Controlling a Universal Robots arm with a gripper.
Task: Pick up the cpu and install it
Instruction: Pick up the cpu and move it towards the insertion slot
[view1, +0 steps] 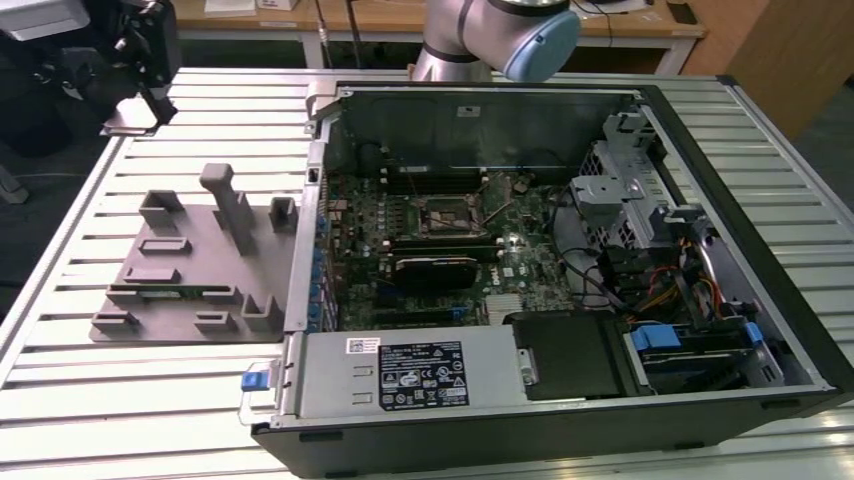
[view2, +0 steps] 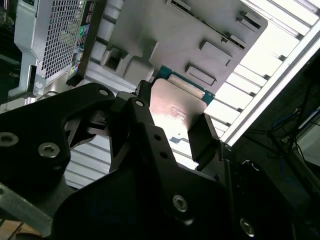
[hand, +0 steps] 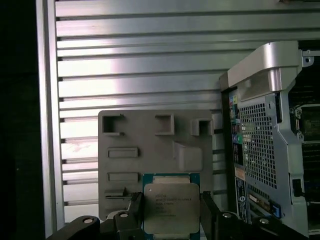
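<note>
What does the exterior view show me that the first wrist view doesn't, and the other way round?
The exterior view adds the robot arm and a look down into the open computer case, onto the motherboard and its socket. The first wrist view adds the claw gripping the cpu by its edges. Both share the grey holder tray, the slatted table and the case's outer side.

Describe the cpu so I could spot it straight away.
Find the grey moulded tray beside the open computer case. In the first wrist view the black gripper holds the cpu in front of it: a flat square chip, shiny silver top, greenish rim, unlike the tray's dull grey blocks.
</note>
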